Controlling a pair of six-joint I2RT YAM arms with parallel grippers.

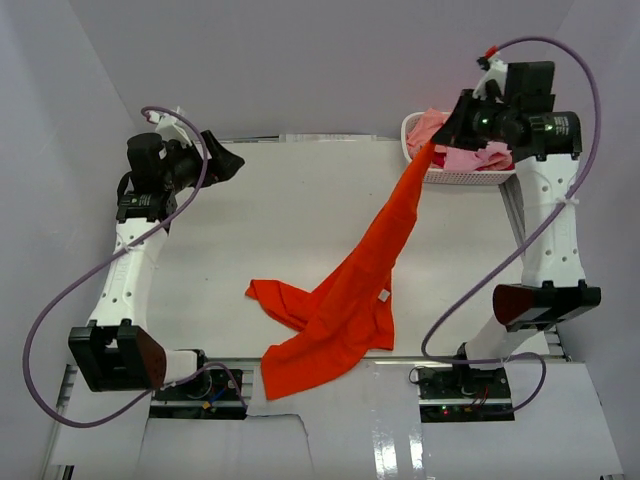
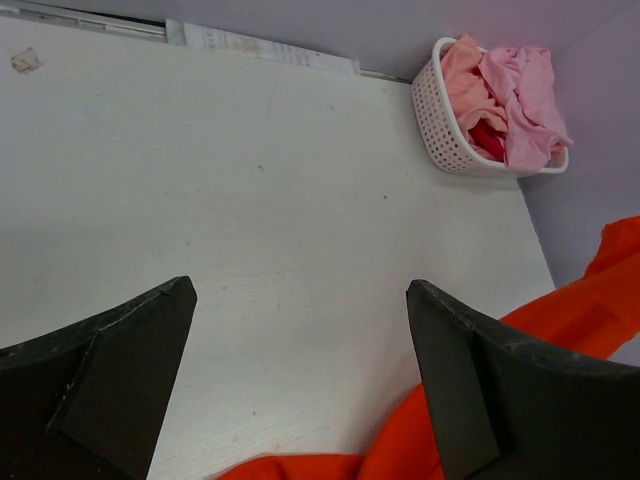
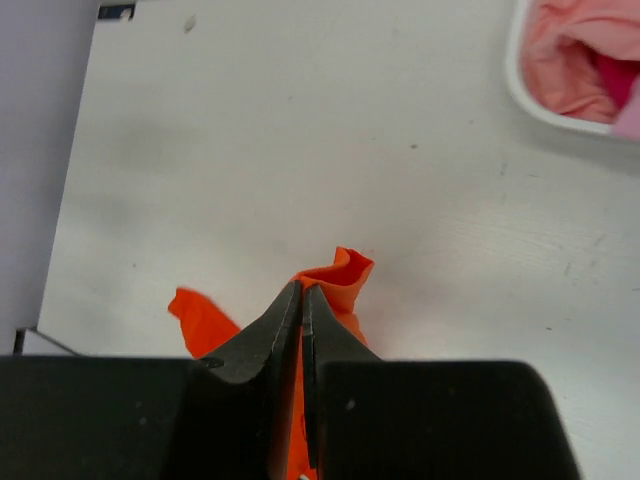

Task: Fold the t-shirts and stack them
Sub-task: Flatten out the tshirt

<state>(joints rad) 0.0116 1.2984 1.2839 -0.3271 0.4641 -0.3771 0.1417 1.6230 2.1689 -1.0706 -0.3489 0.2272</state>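
Looking down on a white table (image 1: 300,200), with grey walls closing in at the back and on both sides. Leaving the far middle and the left of the surface bare, with wide open room between the two arms. Sitting in the far right corner, close to the right edge: a white basket (image 1: 460,178), holding pink shirts (image 1: 465,158) with a bit of dark red among them.

Stretching from beside that basket down to the near edge: an orange shirt (image 1: 345,300), its upper part hanging taut in the air, its lower part lying crumpled at the near middle and reaching the table's front edge.

Pinching a bunched end of the orange shirt: the right claw (image 3: 301,290), its fingers pressed together on the cloth, raised above the table just beside the basket.

Hanging over the far left of the table: the left claw (image 2: 300,290), spread wide, gripping nothing and touching nothing, well apart from the orange shirt.
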